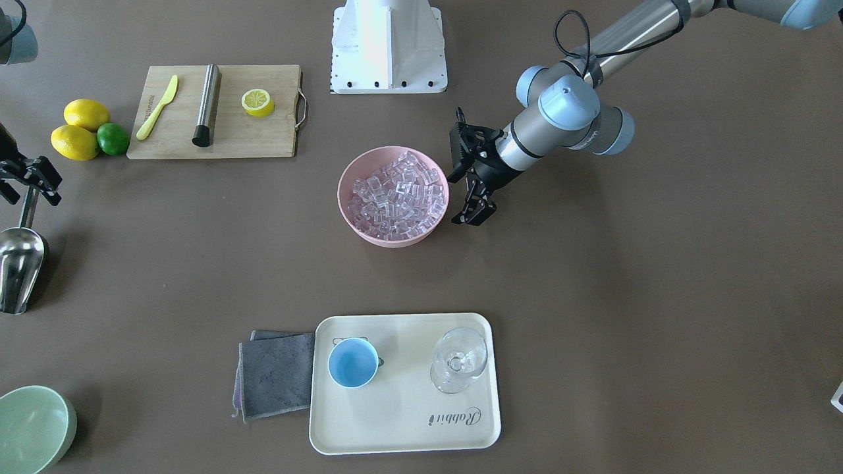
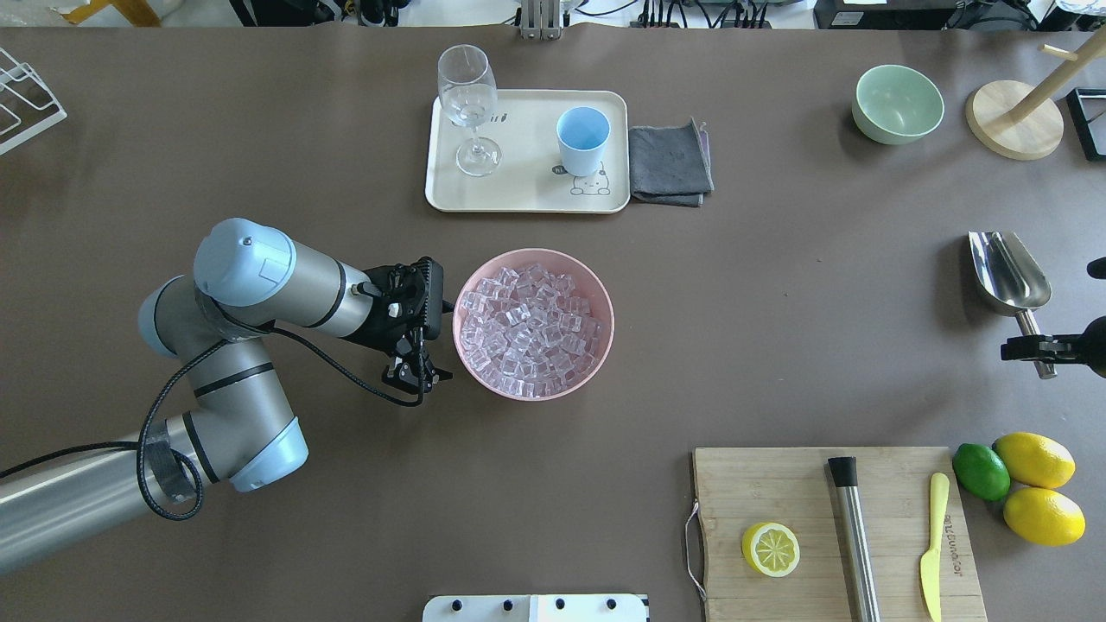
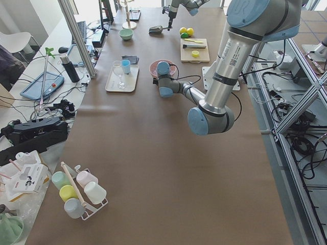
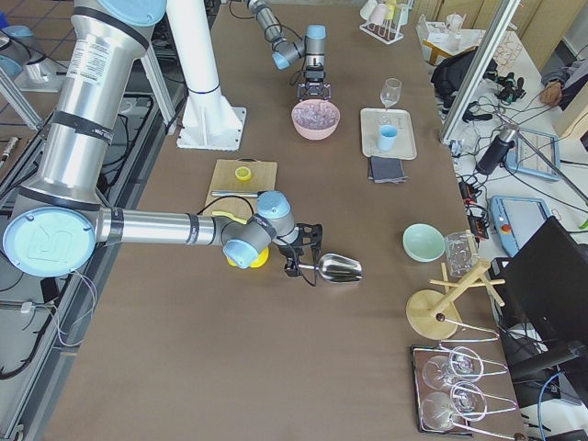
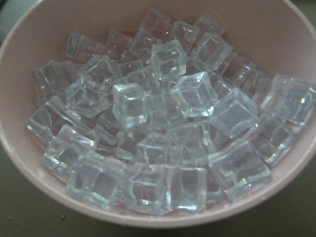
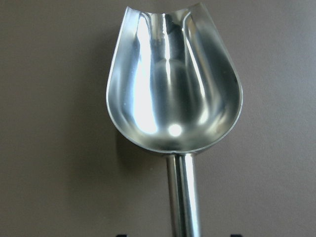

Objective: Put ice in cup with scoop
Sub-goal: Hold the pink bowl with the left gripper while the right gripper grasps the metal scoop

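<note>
The ice [image 2: 531, 328] fills a pink bowl [image 2: 605, 294] at mid-table and fills the left wrist view [image 5: 158, 113]. My left gripper [image 2: 421, 354] is open and empty right beside the bowl's rim, on the robot's left of it [image 1: 466, 196]. The steel scoop [image 2: 1007, 272] lies flat and empty on the table at the robot's far right [image 6: 173, 89]. My right gripper [image 2: 1032, 348] is open, with its fingers either side of the scoop's handle end [image 1: 27, 187]. The light-blue cup [image 2: 581, 138] stands empty on a cream tray [image 2: 518, 186].
A stemmed glass [image 2: 468, 104] shares the tray, with a grey cloth [image 2: 670, 164] beside it. A pale green bowl [image 2: 897, 104] and a wooden stand [image 2: 1015, 130] are far right. A cutting board [image 2: 778, 484] holds a lemon half, a steel cylinder and a yellow knife; lemons and a lime [image 2: 981, 471] lie beside it.
</note>
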